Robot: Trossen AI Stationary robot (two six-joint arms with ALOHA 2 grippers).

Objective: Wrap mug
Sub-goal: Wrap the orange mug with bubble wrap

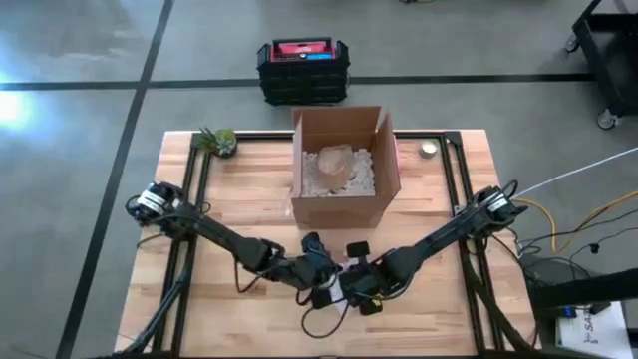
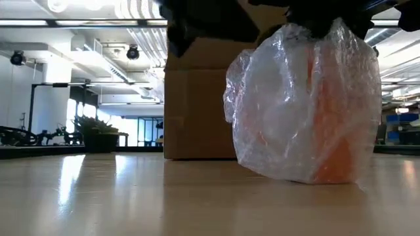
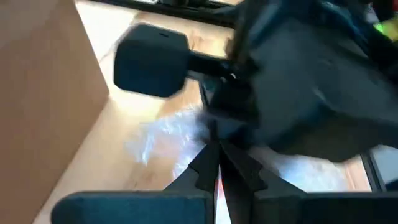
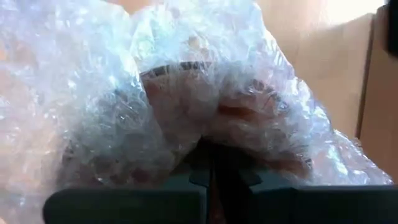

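Wooden table point(image 1: 219, 214): both grippers pinch bubble wrap point(image 2: 289, 98) closed around orange mug point(image 2: 328, 131); next, secure the fold.

Overhead view angled down; low view level, close on the wrapped mug point(image 2: 308, 105)

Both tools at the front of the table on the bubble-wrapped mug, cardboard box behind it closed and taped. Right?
Not quite: the cardboard box is open, flaps up, with packing fill inside, as the high view shows. The rest holds: left tool and right tool meet at the bubble-wrapped mug near the table's front.
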